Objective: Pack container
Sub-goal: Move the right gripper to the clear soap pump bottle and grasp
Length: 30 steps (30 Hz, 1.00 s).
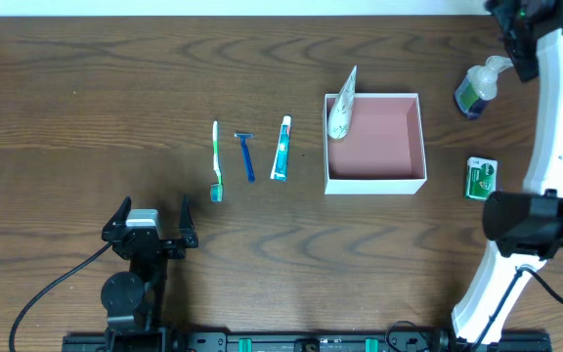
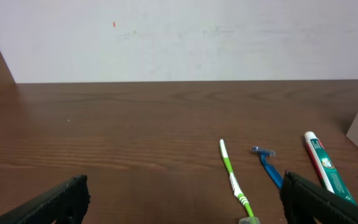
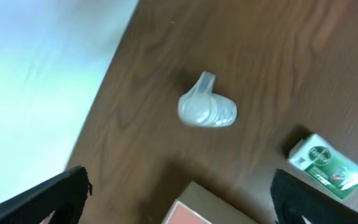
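Barely getting going: finding only a white pouch (image 1: 341,106) leaning inside the container (image 1: 394,147), right of centre overhead. Leaving toothbrush (image 1: 216,161), razor (image 1: 248,156), toothpaste (image 1: 281,149), bottle (image 1: 477,88) and green packet (image 1: 481,179) outside. Holding left gripper (image 1: 152,210) and right gripper (image 3: 179,180) spread wide, gripping nothing.

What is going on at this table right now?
Two robot arms are packing toiletries into the container. A whitish tube leans inside it against the left wall. The toothbrush, razor and toothpaste lie in a row on the table. The right gripper hangs open above the pump bottle, with the green packet nearby. The left gripper is open and empty.
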Motion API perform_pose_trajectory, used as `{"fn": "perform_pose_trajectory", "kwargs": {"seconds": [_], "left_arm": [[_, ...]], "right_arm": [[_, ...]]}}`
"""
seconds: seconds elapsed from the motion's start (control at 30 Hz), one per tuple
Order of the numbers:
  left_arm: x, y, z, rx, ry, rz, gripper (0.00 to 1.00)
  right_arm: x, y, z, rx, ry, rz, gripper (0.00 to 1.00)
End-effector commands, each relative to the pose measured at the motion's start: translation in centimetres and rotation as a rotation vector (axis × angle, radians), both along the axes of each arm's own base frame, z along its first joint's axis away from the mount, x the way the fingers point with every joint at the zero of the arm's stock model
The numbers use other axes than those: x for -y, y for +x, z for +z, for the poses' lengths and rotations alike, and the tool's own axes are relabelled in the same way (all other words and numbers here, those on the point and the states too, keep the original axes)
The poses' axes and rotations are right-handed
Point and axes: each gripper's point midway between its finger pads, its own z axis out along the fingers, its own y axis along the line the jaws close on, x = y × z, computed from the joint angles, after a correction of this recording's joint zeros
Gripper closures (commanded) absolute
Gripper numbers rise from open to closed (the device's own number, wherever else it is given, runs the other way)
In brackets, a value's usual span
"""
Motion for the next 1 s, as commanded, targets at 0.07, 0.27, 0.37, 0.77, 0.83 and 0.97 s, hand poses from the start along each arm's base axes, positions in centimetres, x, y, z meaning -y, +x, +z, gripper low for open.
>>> {"fn": "perform_pose_trajectory", "kwargs": {"seconds": [0.07,0.27,0.37,0.77,0.83,0.97], "left_arm": [[0.2,-0.1,-1.5,-0.042,0.006,-0.013,0.02],[0.2,-0.1,-1.5,-0.042,0.005,-0.013,0.02],[0.2,-0.1,-1.5,-0.042,0.006,-0.013,0.02],[0.2,-0.1,-1.5,-0.042,0.005,-0.013,0.02],[0.2,-0.1,-1.5,-0.042,0.006,-0.013,0.02],[0.2,-0.1,-1.5,-0.042,0.006,-0.013,0.02]], "right_arm": [[1.8,0.9,-3.4,0.011,0.117,-0.112,0.06],[1.4,2.2,-6.0,0.020,0.187,-0.081,0.06],[1.3,2.7,-6.5,0.033,0.191,-0.074,0.06],[1.1,2.7,-9.7,-0.003,0.211,-0.081,0.06],[1.1,2.6,-10.1,-0.008,0.214,-0.089,0.05],[1.2,2.8,-10.7,-0.006,0.216,-0.092,0.06]]}}
